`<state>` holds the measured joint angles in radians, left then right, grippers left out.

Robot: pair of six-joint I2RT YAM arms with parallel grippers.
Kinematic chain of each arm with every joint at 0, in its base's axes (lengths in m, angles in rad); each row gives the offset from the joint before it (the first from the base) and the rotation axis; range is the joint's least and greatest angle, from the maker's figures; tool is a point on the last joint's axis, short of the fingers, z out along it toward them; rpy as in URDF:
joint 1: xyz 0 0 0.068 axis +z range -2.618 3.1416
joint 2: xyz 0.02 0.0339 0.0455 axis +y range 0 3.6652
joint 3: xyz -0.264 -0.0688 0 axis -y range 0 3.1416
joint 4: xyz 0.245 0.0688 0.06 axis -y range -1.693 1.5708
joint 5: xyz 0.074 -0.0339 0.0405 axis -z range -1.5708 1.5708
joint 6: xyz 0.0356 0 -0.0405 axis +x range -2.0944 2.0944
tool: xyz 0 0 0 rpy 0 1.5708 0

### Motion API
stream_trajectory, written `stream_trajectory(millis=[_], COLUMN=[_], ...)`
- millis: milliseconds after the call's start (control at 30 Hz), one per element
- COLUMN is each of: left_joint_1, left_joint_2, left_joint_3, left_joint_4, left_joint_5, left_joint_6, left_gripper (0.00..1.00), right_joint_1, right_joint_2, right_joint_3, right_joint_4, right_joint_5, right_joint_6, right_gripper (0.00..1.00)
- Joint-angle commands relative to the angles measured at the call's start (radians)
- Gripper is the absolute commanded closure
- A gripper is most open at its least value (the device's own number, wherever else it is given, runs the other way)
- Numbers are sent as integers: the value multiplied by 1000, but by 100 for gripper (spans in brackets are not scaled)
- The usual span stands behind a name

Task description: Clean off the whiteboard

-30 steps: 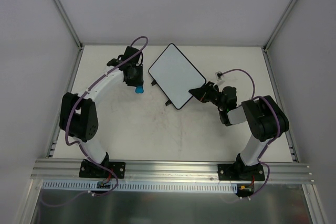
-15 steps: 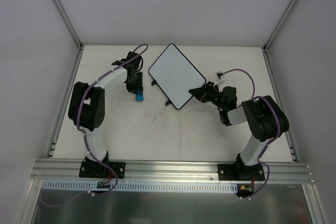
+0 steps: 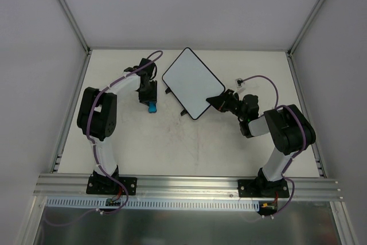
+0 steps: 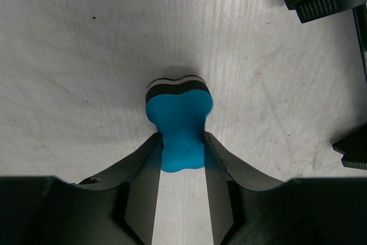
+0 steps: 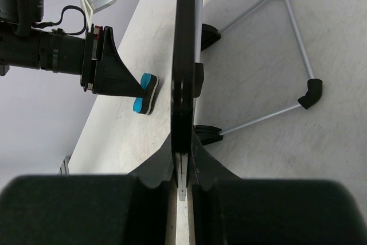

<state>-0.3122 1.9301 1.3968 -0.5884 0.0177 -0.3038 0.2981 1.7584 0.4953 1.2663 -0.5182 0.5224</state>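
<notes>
The whiteboard (image 3: 192, 81) stands tilted at the back middle of the table, its white face blank in the top view. My right gripper (image 3: 217, 100) is shut on its near right rim; in the right wrist view the board's black edge (image 5: 184, 55) runs straight up from between the jaws of that gripper (image 5: 183, 142). A blue eraser (image 3: 152, 108) with a black and white base lies on the table left of the board. My left gripper (image 4: 182, 139) has both fingertips against the sides of the eraser's narrow middle.
A wire stand (image 5: 301, 55) with black corner pieces props the board from behind. Two black tabs (image 3: 175, 100) stick out of the board's near left edge. A small white box on a cable (image 3: 239, 81) sits on the right arm's wrist. Enclosure walls and posts ring the table.
The left arm has brought the eraser slightly nearer, still beside the board's left edge. The right arm and the board have not moved.
</notes>
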Motion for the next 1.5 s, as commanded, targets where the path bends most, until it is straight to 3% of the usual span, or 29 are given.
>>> stream_trajectory(millis=[0, 100, 233, 533, 567, 700, 900, 933, 967, 1067, 1467], left_joint_1=[12, 12, 12, 12, 12, 12, 12, 12, 12, 12, 12], left_joint_2=[-19, -23, -31, -89, -95, -120, -163, -174, -178, -203, -313], left_joint_3=[-2, -5, -10, -30, -35, -53, -85, -90, -96, -117, -208], left_joint_4=[-8, -8, -8, 1, 4, 19, 50, 53, 59, 82, 153], left_joint_5=[-12, -12, -39, -70, -70, -67, -76, -78, -78, -82, -111], left_joint_6=[-17, -18, -20, -34, -34, -31, -40, -40, -41, -46, -67], left_gripper=[65, 53, 45, 36, 34, 27, 16, 13, 11, 1, 1], right_joint_1=[4, 4, 3, 4, 4, 4, 3, 3, 1, 1, -37], right_joint_2=[-36, -36, -36, -36, -36, -36, -37, -37, -40, -48, -154], right_joint_3=[32, 32, 31, 29, 28, 25, 14, 12, 9, 3, -92], right_joint_4=[91, 91, 91, 102, 105, 110, 127, 131, 133, 137, 122], right_joint_5=[-16, -14, -13, -14, -14, -11, -5, -3, -2, 0, 55], right_joint_6=[-32, -32, -32, -30, -32, -29, -28, -28, -28, -30, -35], right_gripper=[100, 100, 95, 82, 76, 68, 39, 16, 1, 1, 1])
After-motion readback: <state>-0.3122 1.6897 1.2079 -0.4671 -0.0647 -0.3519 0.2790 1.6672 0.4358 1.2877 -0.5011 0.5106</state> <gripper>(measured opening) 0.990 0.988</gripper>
